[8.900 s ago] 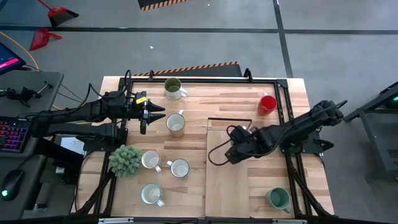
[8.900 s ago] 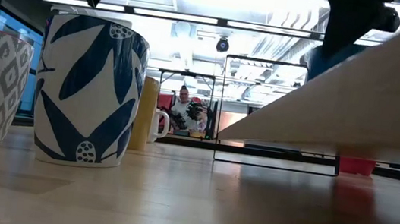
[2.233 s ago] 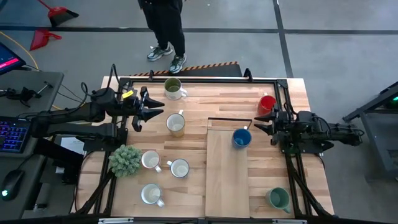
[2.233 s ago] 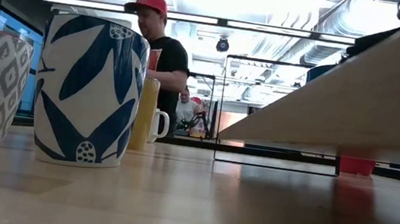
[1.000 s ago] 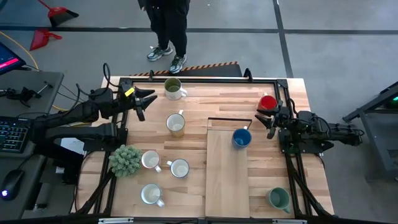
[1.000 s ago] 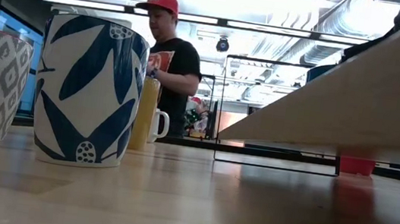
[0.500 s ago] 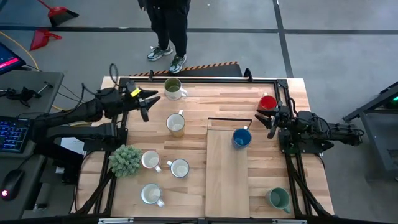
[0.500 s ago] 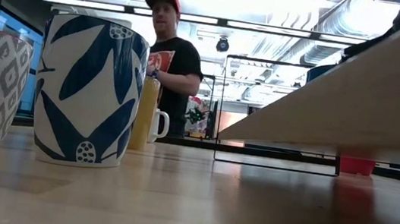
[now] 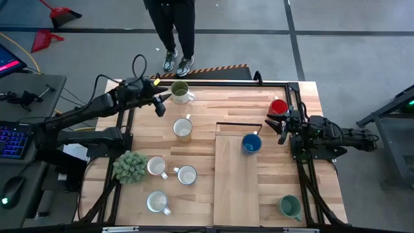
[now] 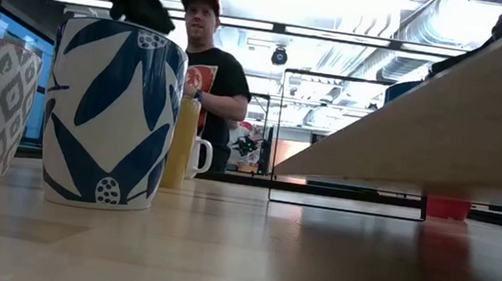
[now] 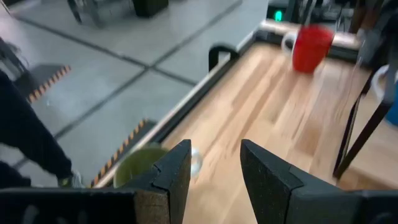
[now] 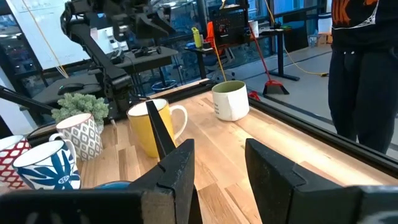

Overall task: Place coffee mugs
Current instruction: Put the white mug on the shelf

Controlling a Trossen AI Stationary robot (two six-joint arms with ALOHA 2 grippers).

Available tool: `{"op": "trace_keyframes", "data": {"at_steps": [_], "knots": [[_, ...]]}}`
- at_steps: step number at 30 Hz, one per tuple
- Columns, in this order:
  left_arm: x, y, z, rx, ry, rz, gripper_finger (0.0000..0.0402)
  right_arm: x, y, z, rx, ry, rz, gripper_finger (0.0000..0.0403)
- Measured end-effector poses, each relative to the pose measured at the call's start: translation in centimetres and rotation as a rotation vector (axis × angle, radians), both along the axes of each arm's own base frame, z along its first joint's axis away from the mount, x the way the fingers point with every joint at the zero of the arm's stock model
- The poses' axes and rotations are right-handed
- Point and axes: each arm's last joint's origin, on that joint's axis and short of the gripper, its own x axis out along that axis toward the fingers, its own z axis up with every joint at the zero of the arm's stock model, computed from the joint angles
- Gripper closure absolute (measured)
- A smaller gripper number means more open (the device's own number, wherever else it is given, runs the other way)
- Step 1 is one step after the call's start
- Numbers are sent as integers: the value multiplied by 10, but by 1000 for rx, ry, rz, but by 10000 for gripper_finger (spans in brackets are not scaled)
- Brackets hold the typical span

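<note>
The olive green mug [image 9: 180, 92] stands on its base at the table's far edge. My left gripper [image 9: 162, 102] hovers open just left of it and above the table. In the left wrist view the mug [image 11: 140, 163] lies beyond the open fingers [image 11: 214, 168]. The red mug [image 9: 279, 107] and the blue mug [image 9: 251, 143] stand near my right gripper [image 9: 283, 126], which waits open at the right edge and touches nothing. A yellow mug [image 9: 183, 129], three white mugs [image 9: 187, 175] and a teal green mug [image 9: 289, 207] also stand on the table.
A raised wooden board [image 9: 236, 188] and a black wire frame [image 9: 239, 124] take up the table's middle. A bushy green plant [image 9: 130, 166] stands at the left edge. A person [image 9: 176, 26] stands just beyond the far edge. Bare wood lies between the olive and red mugs.
My left gripper has swung toward the table's far edge, closing on the olive green mug, and has tipped a little downward while staying open. The person beyond the far edge has shifted. No mug has moved.
</note>
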Motion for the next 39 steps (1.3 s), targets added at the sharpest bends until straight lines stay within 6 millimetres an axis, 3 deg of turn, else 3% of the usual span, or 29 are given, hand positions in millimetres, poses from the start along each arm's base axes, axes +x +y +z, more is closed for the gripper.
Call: {"op": "trace_keyframes", "data": {"at_steps": [4, 18, 23, 33, 39], "knots": [[4, 12, -8, -97, 33, 6, 273, 0, 0, 0, 0, 0, 0, 277], [43, 58, -7, -157, 106, 41, 273, 0, 0, 0, 0, 0, 0, 277], [57, 67, -4, -175, 109, 22, 273, 0, 0, 0, 0, 1, 0, 277], [84, 82, -23, -277, 213, 6, 273, 0, 0, 0, -1, 1, 0, 277], [88, 83, -21, -297, 190, -2, 273, 0, 0, -1, 1, 12, 0, 277]]}}
